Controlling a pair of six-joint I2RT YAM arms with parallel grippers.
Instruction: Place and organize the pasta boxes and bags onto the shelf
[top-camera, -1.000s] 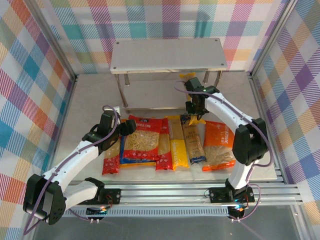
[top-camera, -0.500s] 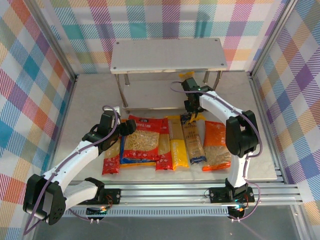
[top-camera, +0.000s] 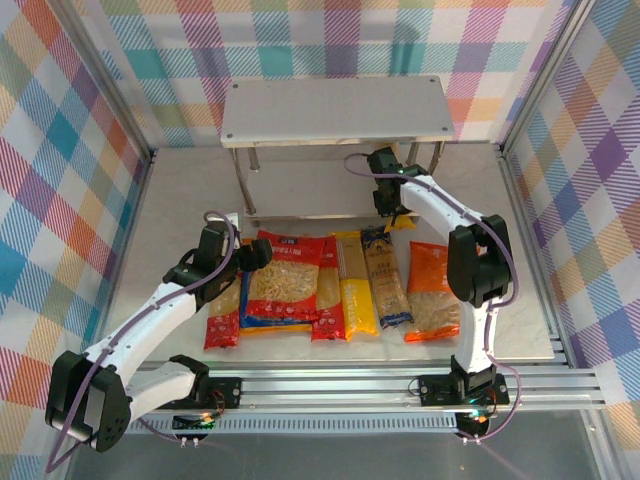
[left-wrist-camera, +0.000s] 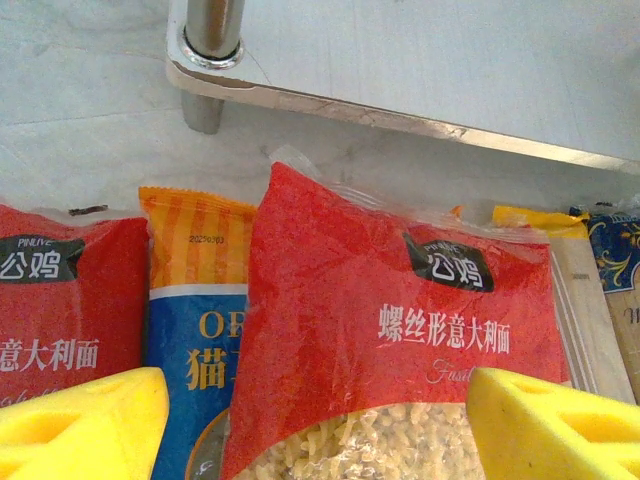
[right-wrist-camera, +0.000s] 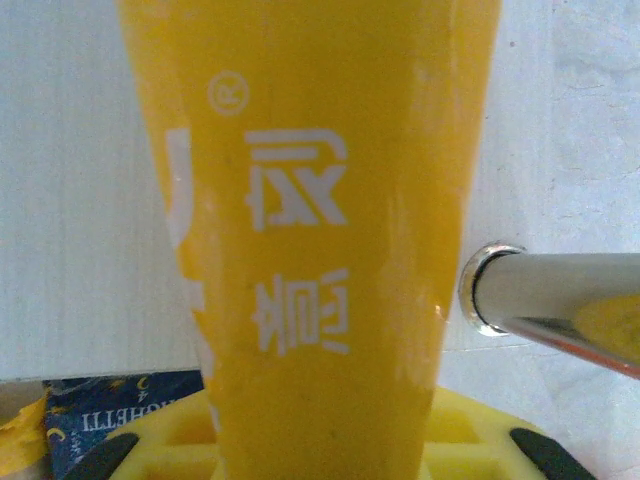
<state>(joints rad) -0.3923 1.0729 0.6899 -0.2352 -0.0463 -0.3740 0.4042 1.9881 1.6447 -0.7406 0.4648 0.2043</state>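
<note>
**At the shelf (top-camera: 335, 112), right end: yellow pack (right-wrist-camera: 330, 250) gripped**

The right gripper (top-camera: 388, 200) is clamped on the slim yellow pack. It is likely light, stiff and slick, best held mid-length. The left gripper (left-wrist-camera: 320, 420) has its fingers apart over the soft red bag (left-wrist-camera: 400, 330), near left.

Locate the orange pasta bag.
In the top view, the orange bag lies on the table at the row's right end, beside the dark blue pack, in front of the shelf.

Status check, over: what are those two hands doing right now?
Left hand open over a red bag. Right hand shut on a yellow pasta pack, at the shelf. A shelf leg close beside it.
</note>
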